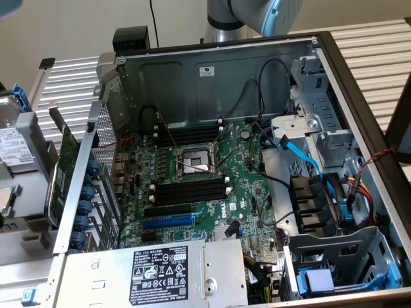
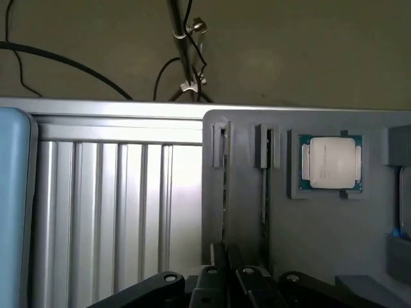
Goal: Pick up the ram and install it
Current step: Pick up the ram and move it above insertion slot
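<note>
Wrist view, nearest first: the claw [image 2: 226, 256] has its dark fingers [image 2: 218, 266] drawn in close on either side of a thin, edge-on stick. I read that as a pinch on the ram [image 2: 225, 186], which stands in a narrow slot of the grey tray [image 2: 321, 237]. A second stick [image 2: 265, 186] sits in the neighbouring slot, just beside it and untouched. Beyond those, a processor [image 2: 331, 163] lies flat in its own recess of the same tray. The tray rests on the ribbed metal bench [image 2: 115, 212], and past the bench's edge black cables [image 2: 64, 61] trail across a plain beige surface.

Exterior view: the open computer case [image 1: 212, 77] shows its black memory slots [image 1: 192, 190] on either side of the processor socket [image 1: 196, 160], and they look empty.

By my judgement the pick-up step is in hand: the grip is taken, the stick is not yet lifted from its holder, and nothing is installed. Getting it clear calls for a pull straight along the slot without twist, since the board is thin and its neighbour is close. Seating it calls for lining it up squarely with a slot.
</note>
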Controlling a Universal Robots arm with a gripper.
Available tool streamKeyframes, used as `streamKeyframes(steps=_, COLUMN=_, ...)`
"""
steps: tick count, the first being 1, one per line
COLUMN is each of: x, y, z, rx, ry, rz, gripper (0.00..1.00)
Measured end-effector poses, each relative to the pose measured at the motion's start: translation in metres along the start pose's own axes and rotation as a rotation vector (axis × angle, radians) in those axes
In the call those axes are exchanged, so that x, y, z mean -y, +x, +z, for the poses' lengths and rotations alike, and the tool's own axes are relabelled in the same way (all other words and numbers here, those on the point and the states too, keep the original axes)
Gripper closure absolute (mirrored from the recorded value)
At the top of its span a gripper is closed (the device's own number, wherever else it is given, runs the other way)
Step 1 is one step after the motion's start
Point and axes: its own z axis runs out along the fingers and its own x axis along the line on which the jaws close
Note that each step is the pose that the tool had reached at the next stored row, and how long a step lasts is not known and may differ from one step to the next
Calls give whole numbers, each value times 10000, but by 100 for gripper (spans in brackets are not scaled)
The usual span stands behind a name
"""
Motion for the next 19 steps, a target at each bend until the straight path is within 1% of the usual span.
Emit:
streamKeyframes(steps=4, x=5, y=0, z=-183, rx=-8, ry=-1, rz=-2, gripper=87)
streamKeyframes(steps=6, x=38, y=3, z=-274, rx=-8, ry=-1, rz=-1, gripper=87)
streamKeyframes(steps=19, x=387, y=36, z=-869, rx=-8, ry=-1, rz=-1, gripper=87)
